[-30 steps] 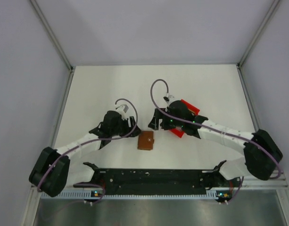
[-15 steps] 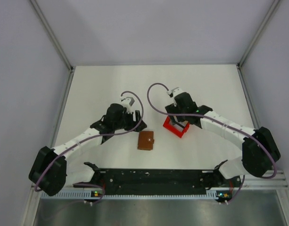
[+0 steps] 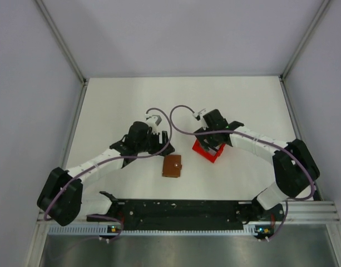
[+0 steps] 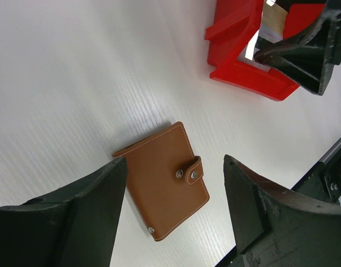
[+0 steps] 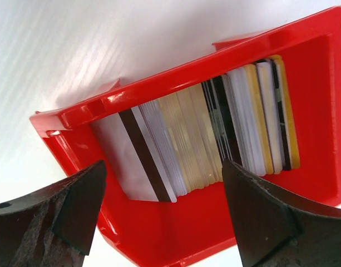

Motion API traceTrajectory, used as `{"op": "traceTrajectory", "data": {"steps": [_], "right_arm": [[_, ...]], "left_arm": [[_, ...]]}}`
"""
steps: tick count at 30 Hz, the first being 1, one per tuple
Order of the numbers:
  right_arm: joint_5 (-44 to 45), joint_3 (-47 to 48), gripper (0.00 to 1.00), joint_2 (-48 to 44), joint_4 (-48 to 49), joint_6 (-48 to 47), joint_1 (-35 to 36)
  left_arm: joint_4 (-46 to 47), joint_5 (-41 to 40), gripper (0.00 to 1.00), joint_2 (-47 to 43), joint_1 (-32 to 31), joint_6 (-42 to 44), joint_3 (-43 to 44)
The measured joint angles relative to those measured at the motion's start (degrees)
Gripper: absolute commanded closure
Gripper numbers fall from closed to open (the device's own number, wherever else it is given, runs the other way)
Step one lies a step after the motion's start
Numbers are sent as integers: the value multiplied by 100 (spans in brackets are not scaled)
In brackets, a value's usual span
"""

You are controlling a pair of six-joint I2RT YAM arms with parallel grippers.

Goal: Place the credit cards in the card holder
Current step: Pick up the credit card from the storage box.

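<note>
1. White and bare-looking, the surface (image 3: 114,105) sits inside pale grey walls with metal corner posts, and both arm bases are mounted at its near edge.
2. Closed and lying flat on the surface between the two arms is the card holder (image 3: 172,166), a brown stitched wallet whose small tab is snapped down over its front.
3. A red bin (image 3: 209,149) stands just beyond and to the right of the card holder, near it but not touching.
4. The credit cards (image 5: 215,133) are all in the red bin, packed on edge in one tight row.
5. In the right wrist view the row runs from a white card with a dark stripe, through pale gold cards and dark ones, to white and yellow cards at the far end.
6. The left hand (image 3: 158,143) hangs above the surface just left of the card holder, tilted toward it.
7. Its fingers (image 4: 75,222) stand well apart with nothing between them. In the left wrist view the card holder (image 4: 164,181) shows in the gap below, untouched.
8. The right hand (image 3: 210,140) is over the red bin, pointing down into it.
9. Its fingers (image 5: 259,222) are spread wide, one by the white-card end of the row and one by its middle, and grip nothing. No card is lifted out.
10. From the left wrist view, the bin (image 4: 242,61) appears at the top with one dark finger of the right hand (image 4: 304,55) just above its rim.
</note>
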Motion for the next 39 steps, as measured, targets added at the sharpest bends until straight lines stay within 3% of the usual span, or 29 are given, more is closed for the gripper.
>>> {"op": "traceTrajectory", "data": {"steps": [7, 13, 15, 17, 23, 25, 29, 32, 39], "right_arm": [[39, 42, 16, 363, -125, -160, 2], [616, 149, 21, 675, -44, -142, 98], [750, 144, 28, 710, 46, -127, 109], [835, 133, 42, 737, 118, -94, 109], [942, 129, 64, 704, 352, -9, 105], [929, 96, 67, 684, 424, 13, 101], [885, 63, 87, 647, 540, 22, 68], [730, 63, 96, 645, 581, 50, 48], [240, 20, 100, 538, 586, 59, -11]], "left_arm": [[85, 76, 27, 208, 0, 9, 105], [118, 74, 27, 216, 0, -11, 105], [125, 74, 27, 216, 0, -9, 105], [133, 76, 27, 216, 0, -9, 105], [142, 72, 27, 216, 0, -9, 105], [142, 72, 27, 216, 0, -7, 105], [142, 70, 27, 216, -2, -7, 105], [142, 70, 27, 216, -2, -9, 105], [144, 61, 27, 216, -4, -7, 105]]}}
